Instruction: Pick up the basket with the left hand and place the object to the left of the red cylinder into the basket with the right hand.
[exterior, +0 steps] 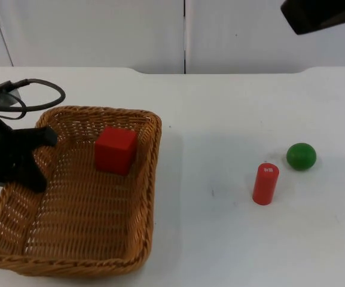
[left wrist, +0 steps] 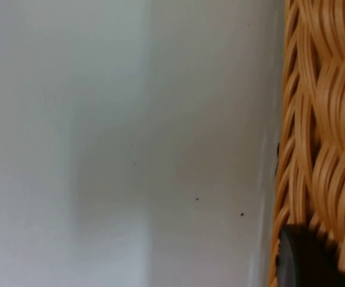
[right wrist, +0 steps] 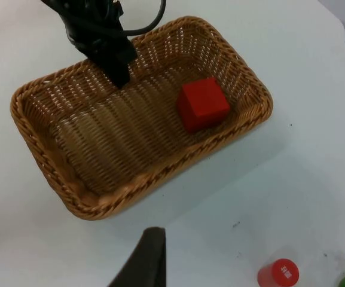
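Observation:
A woven wicker basket (exterior: 151,179) takes up the left of the table, and its rim (left wrist: 321,119) is close in the left wrist view. My left gripper (exterior: 31,170) is shut on the basket's left rim, one finger (right wrist: 121,72) reaching inside the wall. A red cube (exterior: 116,150) lies inside the basket near its far right corner, also seen in the right wrist view (right wrist: 203,103). The red cylinder (exterior: 265,183) stands upright on the table to the right. My right gripper (exterior: 318,15) hangs high at the far right, well away from the basket (right wrist: 40,161).
A green ball (exterior: 301,156) rests just behind and right of the red cylinder (right wrist: 278,273). The basket throws a wide shadow on the white table (exterior: 208,119) along its right side. The grey partition wall closes the far edge.

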Robot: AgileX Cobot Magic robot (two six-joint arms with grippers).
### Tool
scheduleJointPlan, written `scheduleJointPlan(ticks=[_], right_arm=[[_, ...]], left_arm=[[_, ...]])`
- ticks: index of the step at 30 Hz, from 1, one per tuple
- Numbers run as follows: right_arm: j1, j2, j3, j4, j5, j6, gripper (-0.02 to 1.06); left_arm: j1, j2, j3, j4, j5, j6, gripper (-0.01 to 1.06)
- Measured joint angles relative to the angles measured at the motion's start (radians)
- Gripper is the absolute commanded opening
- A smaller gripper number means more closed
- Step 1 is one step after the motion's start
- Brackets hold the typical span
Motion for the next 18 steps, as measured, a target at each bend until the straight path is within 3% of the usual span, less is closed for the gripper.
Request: scheduleJointPlan(ticks=[7, 10, 11, 13, 14, 15, 16, 18], right_arm=[[0.000, 0.000, 0.000, -0.002, -0.002, 0.000, 0.92], [0.000, 0.000, 0.000, -0.002, -0.002, 0.000, 0.92], [0.000, 0.000, 0.000, -0.002, -0.002, 0.000, 0.92], [0.000, 0.000, 0.000, -0.002, -0.002, 0.000, 0.92], [0.000, 0.000, 0.000, -0.002, -0.002, 0.000, 0.92], [0.000, 0.000, 0.000, -0.002, -0.002, 0.000, 0.92], [0.000, 0.000, 0.000, -0.002, -0.002, 0.000, 0.92], [0.000, 0.000, 0.000, -0.002, -0.002, 0.000, 0.92]], left_arm=[[0.000, 0.000, 0.000, 0.000, -0.004, 0.000, 0.04], [0.000, 0.000, 0.000, 0.000, -0.004, 0.000, 0.25], [0.000, 0.000, 0.000, 0.000, -0.004, 0.000, 0.25], [0.000, 0.000, 0.000, -0.007, -0.004, 0.000, 0.39], [0.000, 0.000, 0.000, -0.006, -0.004, 0.000, 0.56], [0.000, 0.000, 0.000, -0.006, -0.004, 0.000, 0.66], [0.000, 0.000, 0.000, -0.007, -0.004, 0.000, 0.66], [0.000, 0.000, 0.000, -0.004, 0.002, 0.000, 0.82]])
